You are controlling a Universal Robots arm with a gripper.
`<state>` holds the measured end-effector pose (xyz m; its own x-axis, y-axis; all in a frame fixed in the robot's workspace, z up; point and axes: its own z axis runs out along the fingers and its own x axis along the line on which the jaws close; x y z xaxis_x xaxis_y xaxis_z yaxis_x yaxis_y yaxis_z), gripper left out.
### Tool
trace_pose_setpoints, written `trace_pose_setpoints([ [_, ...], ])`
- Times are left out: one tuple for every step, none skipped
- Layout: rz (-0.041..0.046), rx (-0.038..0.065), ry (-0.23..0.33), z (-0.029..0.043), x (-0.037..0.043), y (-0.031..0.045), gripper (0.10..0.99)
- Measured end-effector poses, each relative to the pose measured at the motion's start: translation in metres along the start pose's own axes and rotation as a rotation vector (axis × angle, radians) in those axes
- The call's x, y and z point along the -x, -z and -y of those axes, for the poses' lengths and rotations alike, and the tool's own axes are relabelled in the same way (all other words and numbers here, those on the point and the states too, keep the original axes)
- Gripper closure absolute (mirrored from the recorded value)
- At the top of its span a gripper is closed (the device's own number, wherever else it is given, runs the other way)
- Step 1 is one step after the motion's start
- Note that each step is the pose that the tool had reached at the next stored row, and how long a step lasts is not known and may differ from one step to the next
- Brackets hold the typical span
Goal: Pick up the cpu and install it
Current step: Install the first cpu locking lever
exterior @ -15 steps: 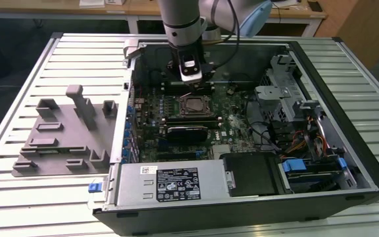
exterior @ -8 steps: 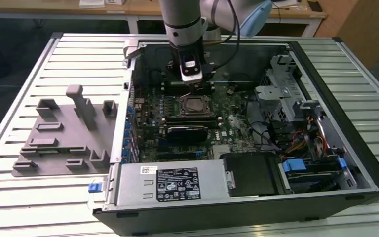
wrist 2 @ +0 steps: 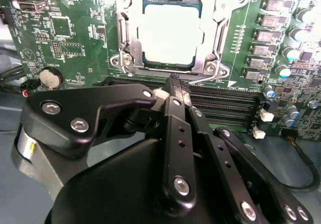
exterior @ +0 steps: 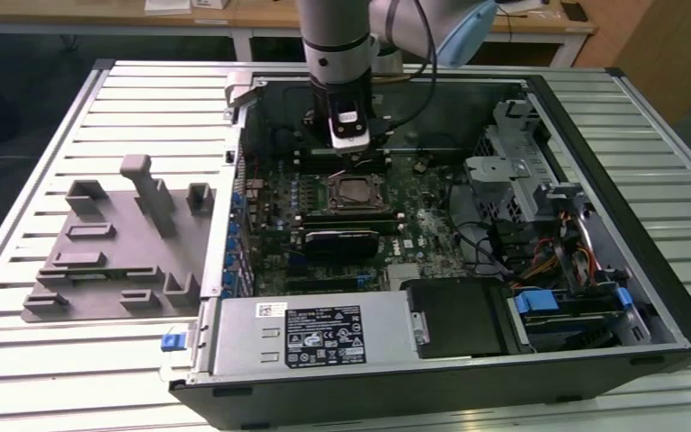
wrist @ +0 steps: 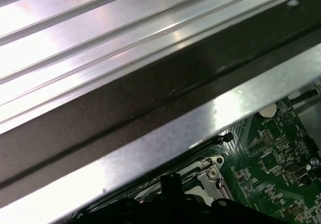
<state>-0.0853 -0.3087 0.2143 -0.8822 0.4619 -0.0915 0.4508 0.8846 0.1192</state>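
While the cpu point(wrist 2: 169, 33) sits in its socket point(wrist 2: 125, 43), the end effector point(wrist 2: 178, 86) hovers nearby, fingers pressed together, memory slots point(wrist 2: 225, 101) beneath.

Ribbed metal table point(exterior: 82, 378); wooden desks point(exterior: 262, 16) behind.

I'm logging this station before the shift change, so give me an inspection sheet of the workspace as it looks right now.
Surface: ribbed silver metal table carrying an open black computer case.
Job's things: square silver-topped cpu lying in the metal-framed socket on the green motherboard; socket is mid-board in the exterior view.
Clutter: grey plastic fixture block on the table, at the exterior view's left of the case.
Grippers: black gripper shut, holding nothing, just off the socket; it hangs above the board.
Cables: coloured wire bundle by the drive bays.
Surroundings: wooden bench behind the table.
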Motion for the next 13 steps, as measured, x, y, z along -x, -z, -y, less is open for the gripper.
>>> trace_pose_setpoints([
  [-0.0006, 0.001, 0.005, -0.0003, 0.0006, -0.0002, 0.976],
  [-0.0012, 0.001, 0.010, -0.0007, 0.0013, -0.0003, 0.976],
  [-0.0018, 0.002, 0.015, -0.0012, 0.0023, -0.0005, 0.976],
  [-0.0024, 0.002, 0.020, -0.0017, 0.0032, -0.0007, 0.976],
  [-0.0030, 0.002, 0.026, -0.0021, 0.0041, -0.0009, 0.976],
  [-0.0038, 0.003, 0.032, -0.0024, 0.0048, -0.0011, 0.976],
  [-0.0046, 0.004, 0.039, -0.0027, 0.0054, -0.0012, 0.976],
  [-0.0054, 0.004, 0.045, -0.0031, 0.0060, -0.0014, 0.976],
  [-0.0063, 0.005, 0.052, -0.0034, 0.0066, -0.0015, 0.976],
  [-0.0072, 0.006, 0.060, -0.0036, 0.0071, -0.0016, 0.976],
  [-0.0086, 0.008, 0.068, -0.0039, 0.0076, -0.0018, 0.976],
  [-0.0100, 0.009, 0.076, -0.0042, 0.0082, -0.0019, 0.976],
  [-0.0111, 0.010, 0.083, -0.0046, 0.0090, -0.0020, 0.976],
])
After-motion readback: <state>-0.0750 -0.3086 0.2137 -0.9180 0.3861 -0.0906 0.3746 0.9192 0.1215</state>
